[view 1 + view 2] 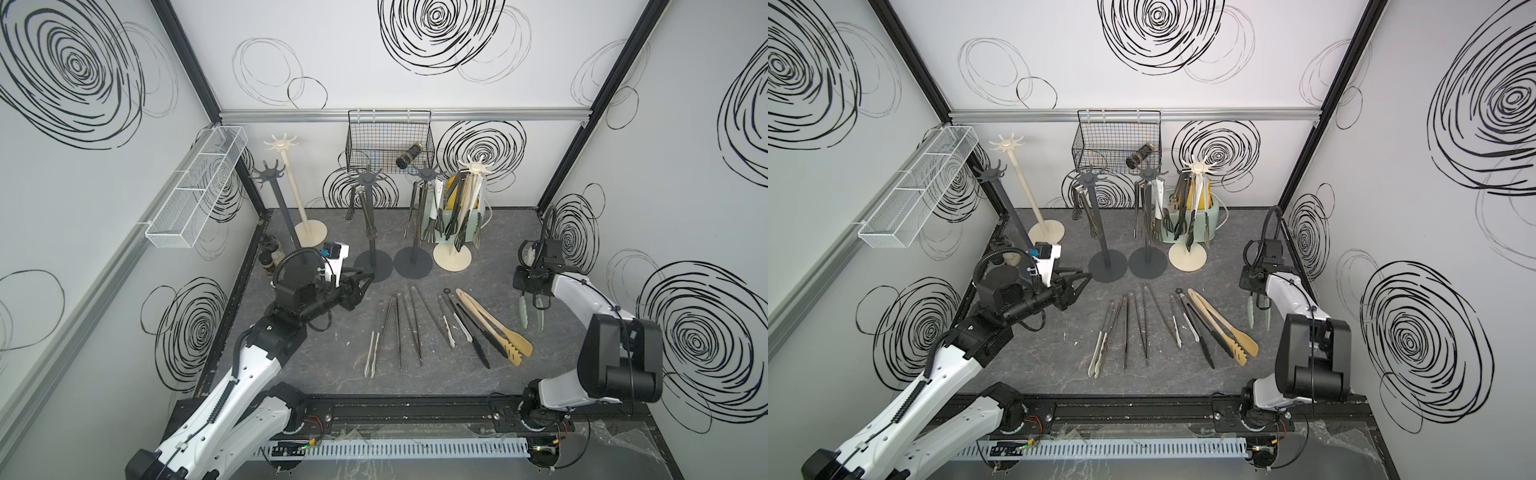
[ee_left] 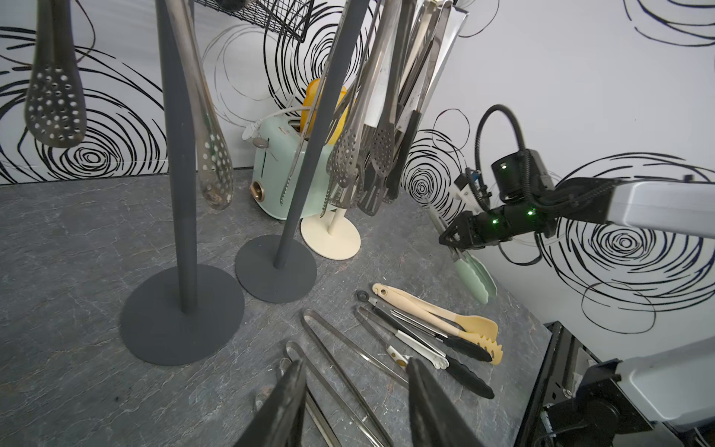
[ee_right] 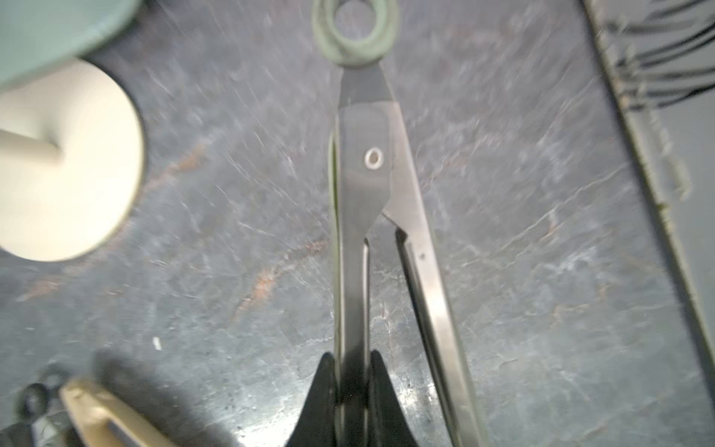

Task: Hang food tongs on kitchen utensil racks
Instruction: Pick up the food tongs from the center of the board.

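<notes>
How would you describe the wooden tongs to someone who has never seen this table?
On the dark grey table, a row of tongs lies in front of the rack bases. The wooden tongs are at the end nearest the right arm: the only beige, broad pair.

light: bright, even, soft shadows | top views: sharp, edges bowed | right wrist: tongs (image 3: 360, 174) motion-blurred

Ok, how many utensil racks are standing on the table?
5. Bare cream rack back left; bare dark grey rack in front of it; centre dark grey rack and its dark grey neighbour, both holding tongs; crowded cream rack rightmost. None seems hidden.
</notes>
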